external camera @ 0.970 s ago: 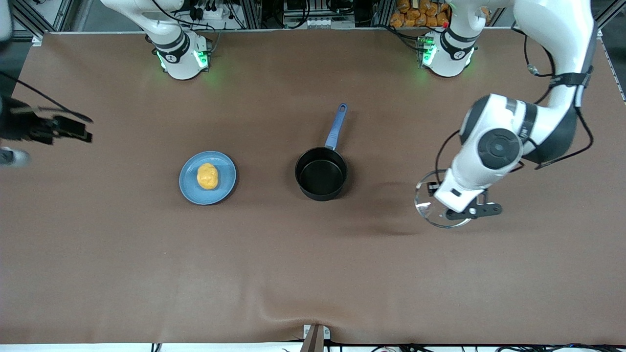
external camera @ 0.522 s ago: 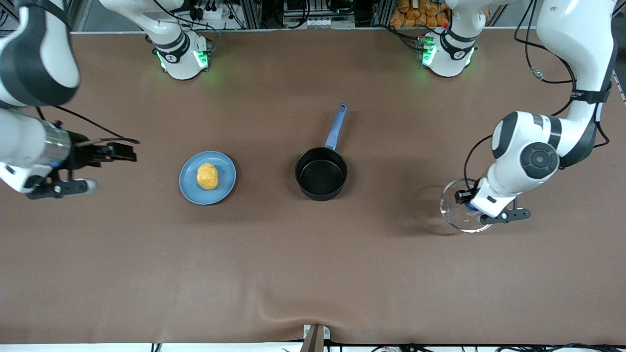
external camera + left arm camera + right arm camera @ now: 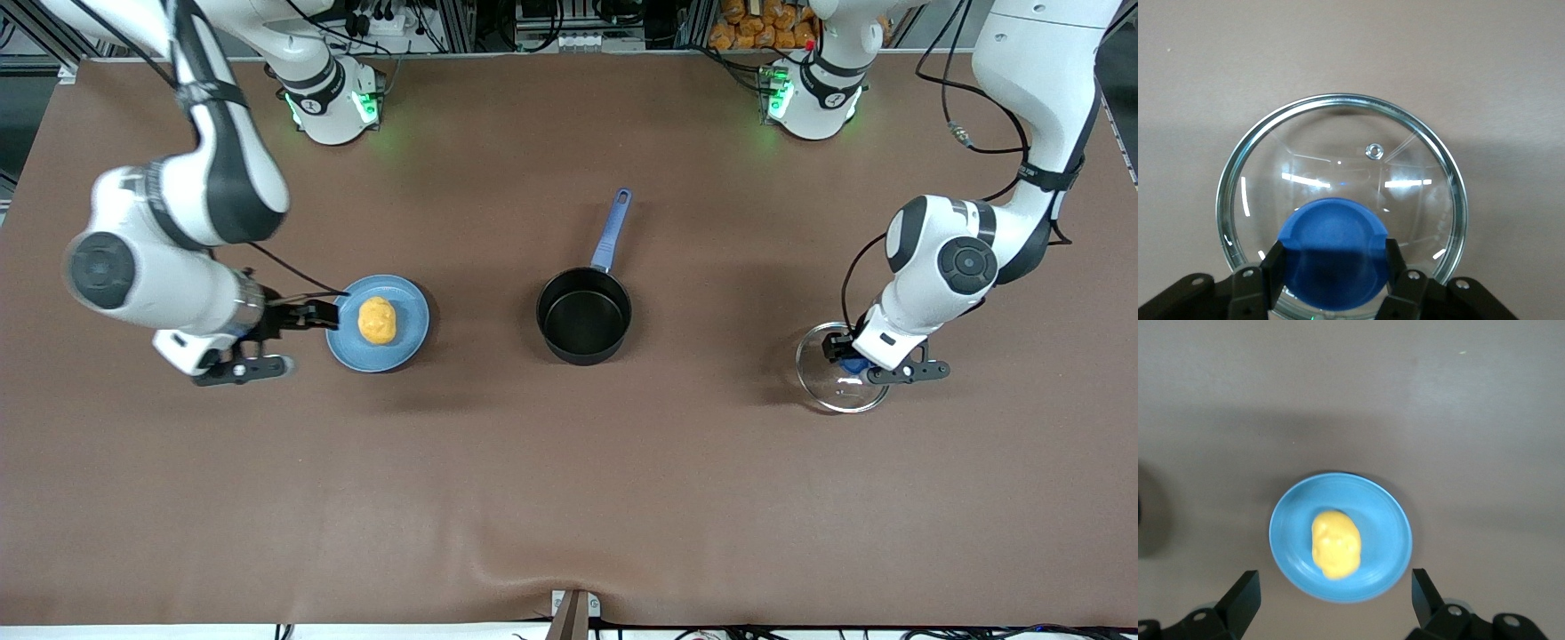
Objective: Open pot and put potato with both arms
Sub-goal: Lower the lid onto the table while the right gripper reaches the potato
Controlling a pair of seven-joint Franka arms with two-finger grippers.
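The black pot [image 3: 583, 316] stands open mid-table, its blue handle [image 3: 612, 229] pointing toward the robots' bases. The yellow potato [image 3: 377, 320] lies on a blue plate [image 3: 404, 342] toward the right arm's end; both show in the right wrist view, potato [image 3: 1335, 543] and plate [image 3: 1388, 520]. My right gripper [image 3: 242, 367] is open and empty, up in the air beside the plate; in its own view [image 3: 1335, 597] the jaws stand wide apart. My left gripper [image 3: 858, 366] [image 3: 1333, 267] is shut on the blue knob [image 3: 1333, 230] of the glass lid [image 3: 836, 387] [image 3: 1338, 150], low at the table toward the left arm's end.
The brown table cover [image 3: 569, 498] spreads all round. A small bracket [image 3: 573, 609] sits at the table's edge nearest the front camera. The arms' green-lit bases [image 3: 333, 107] [image 3: 809, 98] stand along the farthest edge.
My right arm has swung in from the table's end to beside the plate. My left arm has carried the lid farther toward its end of the table and lower.
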